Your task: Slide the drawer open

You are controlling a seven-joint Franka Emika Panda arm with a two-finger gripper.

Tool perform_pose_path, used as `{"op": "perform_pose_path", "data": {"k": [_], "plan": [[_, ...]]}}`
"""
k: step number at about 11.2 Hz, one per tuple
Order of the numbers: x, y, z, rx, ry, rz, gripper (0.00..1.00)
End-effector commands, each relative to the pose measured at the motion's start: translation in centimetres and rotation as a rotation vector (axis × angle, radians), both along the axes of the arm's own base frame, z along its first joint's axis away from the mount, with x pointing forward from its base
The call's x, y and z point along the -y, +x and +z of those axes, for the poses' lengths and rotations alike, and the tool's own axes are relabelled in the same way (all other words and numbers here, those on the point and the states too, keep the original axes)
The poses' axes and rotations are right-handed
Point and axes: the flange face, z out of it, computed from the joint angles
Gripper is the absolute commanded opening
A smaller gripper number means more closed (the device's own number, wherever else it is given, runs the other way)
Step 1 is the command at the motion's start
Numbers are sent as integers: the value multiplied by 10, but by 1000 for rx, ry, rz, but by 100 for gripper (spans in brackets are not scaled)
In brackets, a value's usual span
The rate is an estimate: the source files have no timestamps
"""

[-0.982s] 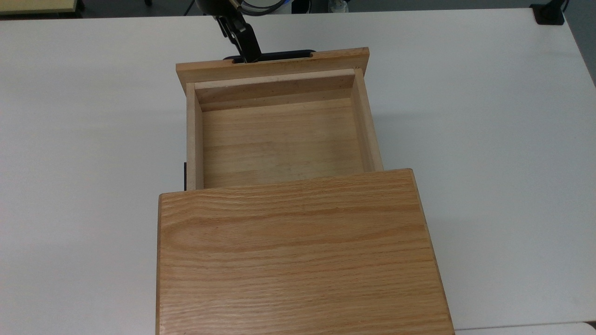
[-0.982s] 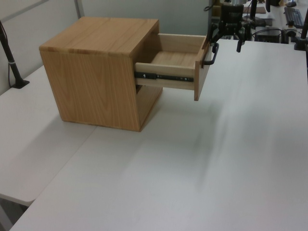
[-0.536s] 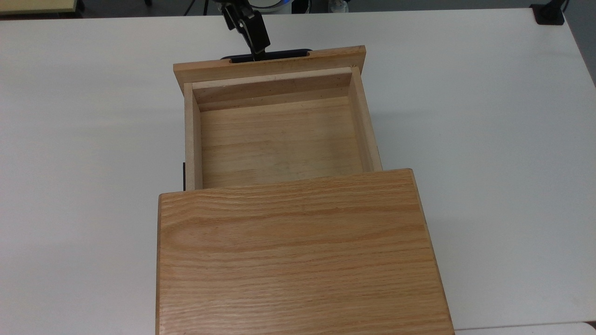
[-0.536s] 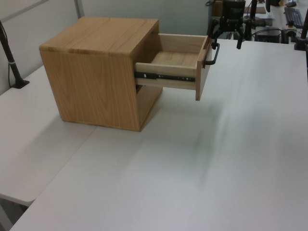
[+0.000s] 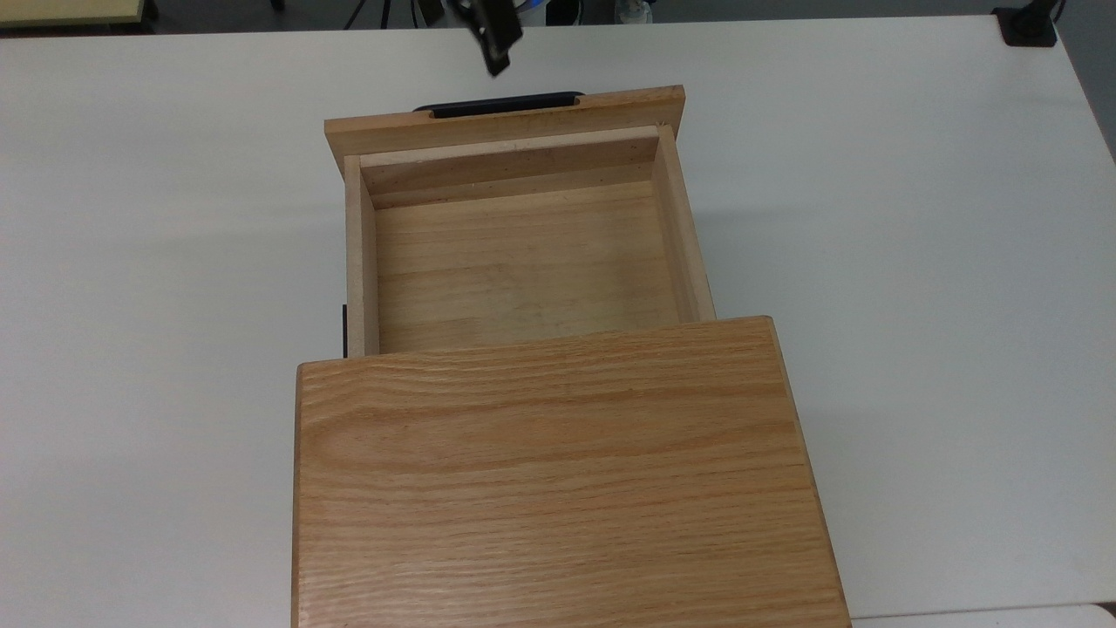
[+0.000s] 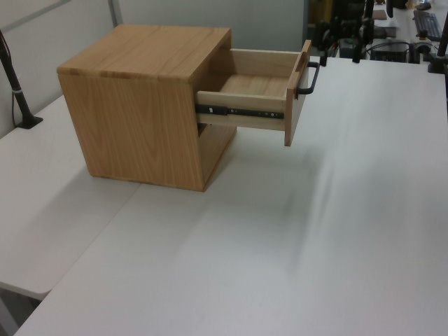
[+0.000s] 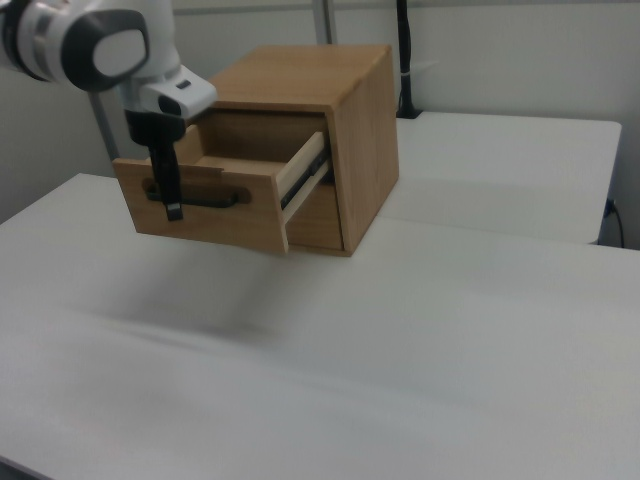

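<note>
The drawer [image 5: 506, 122] [image 6: 245, 110] [image 7: 215, 225] is a light oak box pulled well out of the oak cabinet [image 5: 558, 471] [image 6: 147, 105] [image 7: 360, 150], and its inside is bare. A thin black bar handle [image 5: 497, 105] [image 6: 311, 77] [image 7: 222, 198] runs across its front panel. My gripper [image 5: 495, 48] [image 6: 339, 52] [image 7: 173, 200] hangs just beyond the handle and slightly above it, apart from it. The fingers are open and hold nothing. In the right view a dark finger crosses in front of the handle's left end.
The cabinet sits on a white table [image 5: 915, 305] with wide bare surface on both sides. A black clamp [image 5: 1029, 26] sits at the top view's far right corner. A black post [image 6: 14, 84] stands at the left view's left edge and a dark pole [image 7: 405, 60] behind the cabinet.
The drawer slid slightly further out, then stopped. The gripper moved up and away from the handle.
</note>
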Motion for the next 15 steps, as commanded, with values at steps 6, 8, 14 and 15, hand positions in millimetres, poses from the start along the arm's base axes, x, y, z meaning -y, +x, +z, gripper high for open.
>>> {"op": "perform_pose_path", "data": {"k": [6,8,14,15], "plan": [[29,-1,48,121,-138,624,100],[33,5,40,92,-195,670,100],[32,17,40,54,-319,793,100],[32,16,41,54,-314,793,100]]}}
